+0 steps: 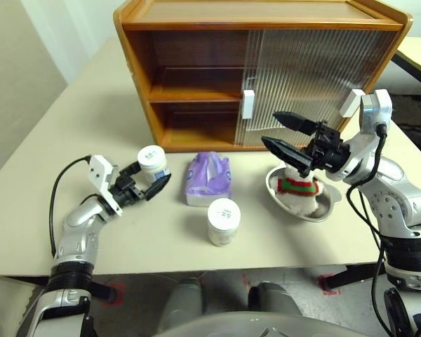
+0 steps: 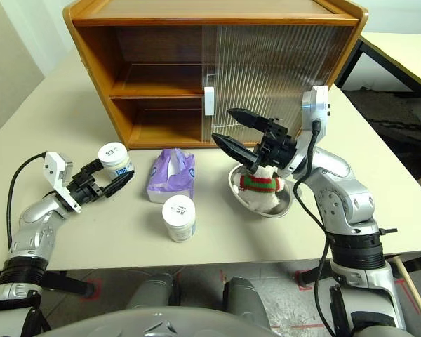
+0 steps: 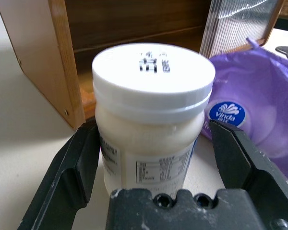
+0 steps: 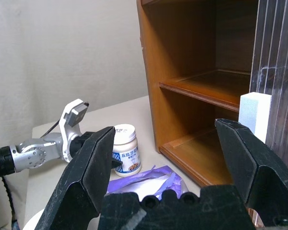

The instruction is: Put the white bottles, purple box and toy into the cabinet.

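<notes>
A: What writing can be read?
B: "Vinda" is printed on a blue oval on the purple box (image 3: 259, 110). Small print on the jar (image 3: 151, 129) label cannot be made out.

A: How are the claws set?
B: The left gripper (image 1: 149, 184) is spread wide around that jar; no contact can be seen. The right gripper (image 1: 284, 135) is held wide open and empty above the toy (image 1: 298, 187) in a steel bowl (image 1: 321, 209).

A: And the rest?
B: A second jar (image 1: 223, 221) stands just in front of the box. The cabinet (image 1: 196, 77) is placed behind, its left half open, on a beige table (image 1: 49, 154). A pale wall is seen at the left.
</notes>
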### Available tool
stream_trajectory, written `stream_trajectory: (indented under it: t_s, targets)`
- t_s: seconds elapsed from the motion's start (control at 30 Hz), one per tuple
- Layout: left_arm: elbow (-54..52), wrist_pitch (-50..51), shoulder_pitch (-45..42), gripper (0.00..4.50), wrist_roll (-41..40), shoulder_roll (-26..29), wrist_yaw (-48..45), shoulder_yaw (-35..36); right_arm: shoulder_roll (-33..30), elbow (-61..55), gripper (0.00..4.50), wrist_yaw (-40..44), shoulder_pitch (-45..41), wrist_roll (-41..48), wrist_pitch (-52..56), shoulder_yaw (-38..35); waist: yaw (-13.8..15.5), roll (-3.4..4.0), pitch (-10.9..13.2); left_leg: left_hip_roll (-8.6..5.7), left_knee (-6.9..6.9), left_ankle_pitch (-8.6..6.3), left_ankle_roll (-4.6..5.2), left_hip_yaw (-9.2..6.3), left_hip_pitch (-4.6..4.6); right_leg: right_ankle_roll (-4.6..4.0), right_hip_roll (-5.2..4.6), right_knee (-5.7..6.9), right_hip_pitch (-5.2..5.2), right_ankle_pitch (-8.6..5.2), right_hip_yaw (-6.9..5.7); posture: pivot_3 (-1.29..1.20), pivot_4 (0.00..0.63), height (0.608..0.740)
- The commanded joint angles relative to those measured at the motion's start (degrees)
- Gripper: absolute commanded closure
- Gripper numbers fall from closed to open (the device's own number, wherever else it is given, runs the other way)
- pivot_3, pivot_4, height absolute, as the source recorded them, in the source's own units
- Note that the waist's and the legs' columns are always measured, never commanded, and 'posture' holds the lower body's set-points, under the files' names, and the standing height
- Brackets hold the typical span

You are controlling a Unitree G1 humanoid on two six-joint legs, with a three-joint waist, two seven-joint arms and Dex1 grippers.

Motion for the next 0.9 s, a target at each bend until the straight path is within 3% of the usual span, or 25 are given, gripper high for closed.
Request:
stream_trajectory:
  t_s: [0.03, 0.3, 0.4, 0.47, 0.5, 0.9]
  targets:
    - [0.7, -0.4, 0.1, 0.04, 0.9, 0.1, -0.6, -0.6, -0.4, -1.1, 0.00, -0.3, 0.5, 0.7, 0.2, -1.1, -0.1, 0.00, 0.0, 0.00, 0.00, 0.00, 0.00, 0.00, 0.00, 0.00, 0.00, 0.00, 0.00, 0.00, 0.00, 0.05, 0.000, 0.740]
    - [1.2, -0.7, -0.1, 0.04, 1.1, -0.5, 0.2, -0.6, -0.5, -1.2, 0.00, -0.6, 0.9, 0.9, 0.0, -1.1, -0.3, 0.00, 0.0, 0.00, 0.01, 0.00, 0.00, 0.00, 0.00, -0.01, 0.00, 0.01, 0.00, 0.03, 0.01, 0.05, 0.000, 0.740]
    - [1.1, -0.5, 0.0, 0.63, 1.1, -0.5, 0.4, -0.6, -0.5, -1.3, 0.00, -0.6, 0.9, 0.8, -0.1, -1.0, -0.4, 0.00, 0.0, 0.00, 0.02, 0.00, 0.00, 0.00, 0.00, -0.02, 0.00, 0.01, 0.00, 0.04, 0.01, 0.05, 0.000, 0.740]
    - [1.1, -0.2, 0.1, 1.35, 1.2, -0.5, 0.8, -0.6, -0.6, -1.3, 0.00, -0.6, 1.0, 0.8, -0.1, -1.0, -0.4, 0.02, 0.0, 0.00, 0.02, 0.00, 0.00, 0.00, 0.01, 0.00, -0.01, 0.01, 0.01, 0.05, 0.02, 0.05, 0.000, 0.740]
    - [1.1, 0.1, 0.1, 1.44, 1.3, -0.4, 1.1, -0.6, -0.6, -1.3, 0.00, -0.6, 0.9, 0.8, -0.1, -1.0, -0.5, 0.01, 0.0, -0.01, 0.03, 0.00, 0.00, 0.00, 0.00, 0.00, -0.01, 0.00, 0.01, 0.06, 0.01, 0.05, 0.000, 0.740]
    - [-5.3, 5.3, -5.3, 1.44, 0.0, -4.0, 5.0, -2.4, -0.4, -1.5, 0.00, -1.0, 1.2, 0.6, -0.2, -0.9, -0.8, 0.02, -0.1, -0.02, 0.24, 0.06, 0.10, 0.00, -0.08, 0.09, 0.03, 0.02, 0.05, 0.24, 0.01, 0.04, 0.000, 0.740]
